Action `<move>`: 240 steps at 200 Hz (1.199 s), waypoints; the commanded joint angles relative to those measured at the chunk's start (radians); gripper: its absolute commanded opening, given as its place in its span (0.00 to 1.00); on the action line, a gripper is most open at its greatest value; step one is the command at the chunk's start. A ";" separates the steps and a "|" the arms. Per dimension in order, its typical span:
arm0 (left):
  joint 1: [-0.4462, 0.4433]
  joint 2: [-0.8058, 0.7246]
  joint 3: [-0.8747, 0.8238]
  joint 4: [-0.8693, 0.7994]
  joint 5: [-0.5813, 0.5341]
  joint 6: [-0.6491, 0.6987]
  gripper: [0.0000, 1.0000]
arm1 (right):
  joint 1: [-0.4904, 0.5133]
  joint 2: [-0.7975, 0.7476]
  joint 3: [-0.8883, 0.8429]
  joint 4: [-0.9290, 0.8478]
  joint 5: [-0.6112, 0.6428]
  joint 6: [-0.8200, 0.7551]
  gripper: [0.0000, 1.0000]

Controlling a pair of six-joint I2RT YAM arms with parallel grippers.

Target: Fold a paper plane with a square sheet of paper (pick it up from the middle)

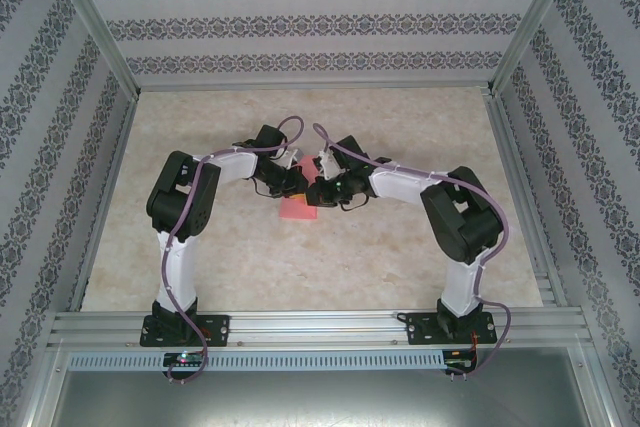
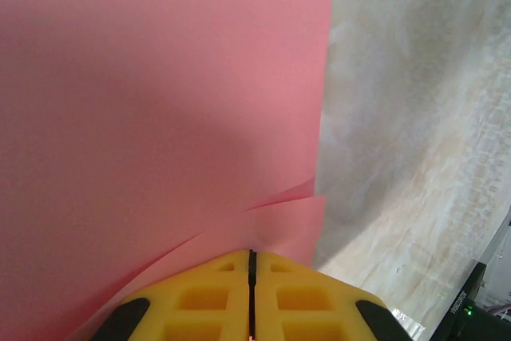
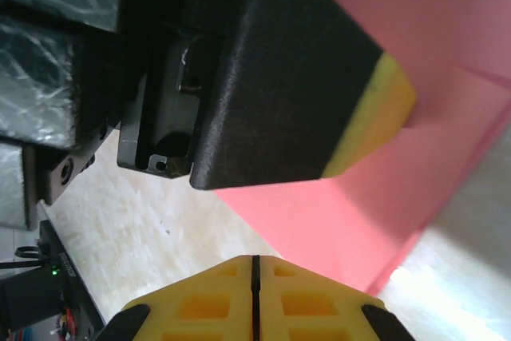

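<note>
Two YAM arms meet over a folded sheet of paper (image 1: pixel 298 211), which sits near the middle of the marbled tabletop (image 1: pixel 400 257), part of it curled up into loose layers. The left gripper (image 1: pixel 291 184) reaches in from the sheet's 11 o'clock, its yellow fingers (image 2: pixel 231 271) pressed together and apparently pinching the edges of those layers. The right gripper (image 1: pixel 323 194) comes in from 1 o'clock, its fingers (image 3: pixel 227 275) likewise pressed together with their tips at the pink sheet's edge; whether they grip it cannot be told. Both arms bend in mirrored arches, elbows out toward 9 and 3 o'clock, wrists tipped down toward the centre. The folding looks to be well along, with a narrow, layered shape already formed. Done well, the left pinch would likely keep the layers aligned while the right fingers press slowly along the crease, so the thin paper neither slips nor wrinkles.
</note>
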 commanded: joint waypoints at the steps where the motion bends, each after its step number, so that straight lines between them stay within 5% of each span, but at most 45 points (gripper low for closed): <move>1: 0.016 0.054 -0.033 -0.016 -0.096 0.033 0.09 | 0.007 0.051 0.029 0.022 -0.036 0.010 0.09; 240: 0.105 0.010 -0.002 -0.009 -0.059 0.091 0.11 | -0.044 0.115 -0.099 -0.023 -0.001 -0.112 0.08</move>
